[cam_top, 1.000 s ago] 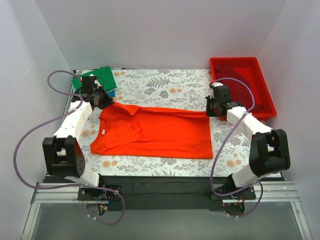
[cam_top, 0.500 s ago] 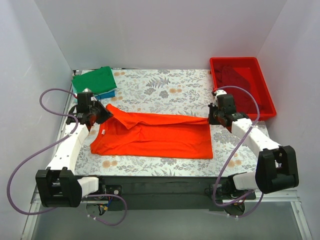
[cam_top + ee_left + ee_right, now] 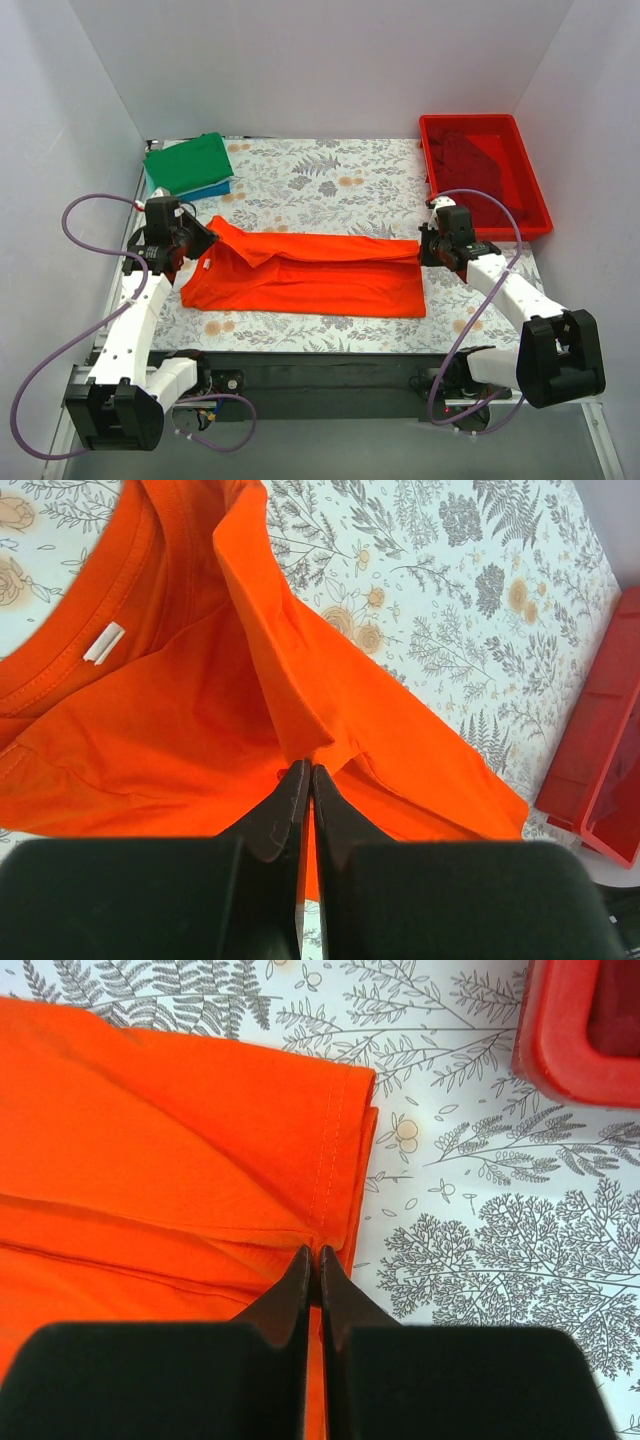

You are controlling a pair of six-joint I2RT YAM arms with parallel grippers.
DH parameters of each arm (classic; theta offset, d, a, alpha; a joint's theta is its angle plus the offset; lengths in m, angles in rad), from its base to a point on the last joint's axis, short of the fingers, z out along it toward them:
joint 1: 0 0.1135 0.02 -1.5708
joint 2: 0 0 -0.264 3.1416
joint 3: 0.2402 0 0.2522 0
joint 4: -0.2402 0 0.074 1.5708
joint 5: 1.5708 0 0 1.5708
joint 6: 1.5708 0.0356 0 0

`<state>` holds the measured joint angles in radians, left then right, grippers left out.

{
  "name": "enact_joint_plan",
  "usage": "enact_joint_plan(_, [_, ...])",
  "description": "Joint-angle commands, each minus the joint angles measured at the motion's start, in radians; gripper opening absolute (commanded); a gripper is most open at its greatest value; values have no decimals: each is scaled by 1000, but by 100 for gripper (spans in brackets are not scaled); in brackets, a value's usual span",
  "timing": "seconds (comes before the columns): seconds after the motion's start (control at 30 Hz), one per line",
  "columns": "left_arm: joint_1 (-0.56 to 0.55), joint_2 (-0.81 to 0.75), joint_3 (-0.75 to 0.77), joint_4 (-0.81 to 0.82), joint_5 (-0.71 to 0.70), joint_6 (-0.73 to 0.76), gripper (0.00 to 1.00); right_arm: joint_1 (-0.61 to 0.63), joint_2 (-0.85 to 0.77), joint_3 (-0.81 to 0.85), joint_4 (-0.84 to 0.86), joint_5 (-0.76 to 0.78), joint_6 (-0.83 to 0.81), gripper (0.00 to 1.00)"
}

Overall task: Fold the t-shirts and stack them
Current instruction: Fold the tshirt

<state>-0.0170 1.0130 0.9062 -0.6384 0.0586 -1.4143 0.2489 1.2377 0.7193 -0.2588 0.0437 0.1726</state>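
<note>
- A bright orange-red cloth t-shirt [image 3: 320, 282] lies across the middle of the floral-printed table covering [image 3: 330, 180]. Its collar is toward the left arm and its hem toward the right arm. Its far long edge is turned over toward the near side, forming a doubled band along the top.
- The left gripper [image 3: 305, 772] has its black fingers pinched tight on a ridge of the shirt's cloth beside the collar. In the left wrist view the fabric rises in a taut fold from the fingertips, and a white label [image 3: 104, 642] shows inside the neckline.
- The right gripper [image 3: 313, 1253] is clamped on the shirt's hem end, its two fingers pressed together over the stitched, doubled edge.
- A folded green t-shirt [image 3: 187, 163] sits at the far-left corner of the table, well apart from the orange-red one. It rests on a folded blue t-shirt [image 3: 218, 188], of which only a strip shows beneath.
- A red rectangular plastic bin [image 3: 538, 214] stands at the far-right corner, near the right gripper but not touching the shirt. A dark red t-shirt [image 3: 480, 155] lies inside it.
</note>
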Motion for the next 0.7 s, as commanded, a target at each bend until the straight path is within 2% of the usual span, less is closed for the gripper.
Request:
enact_joint_plan(0.0, [3,-43,-7,-44,-40,-6,0,-2,-35,-23,24,-5,-8,1])
enact_joint_plan(0.4, [3,-99,-58,-121,-23,5,2,20,-34,-61,-29,19,27,1])
enact_joint_plan(0.43, [3,-103,-62,-130,-19,3,11,21,-35,-60,-40,21,33,5])
enact_joint_plan(0.47, [3,-109,-69,-139,-14,3,33,24,-37,-60,-63,22,45,17])
enact_joint_plan(0.5, [3,-122,-69,-162,-13,5,42,27,-44,-58,-74,27,48,23])
enact_joint_plan(0.57, [3,-143,-66,-187,-23,11,59,42,-61,-50,-105,56,50,33])
enact_joint_plan(0.6, [3,-160,-59,-207,-26,14,69,47,-82,-46,-114,67,48,43])
enact_joint_plan(0.63, [3,-166,-55,-216,-31,17,74,55,-92,-31,-123,88,47,49])
enact_joint_plan(0.67, [3,-168,-50,-224,-29,20,75,59,-113,-20,-147,97,47,64])
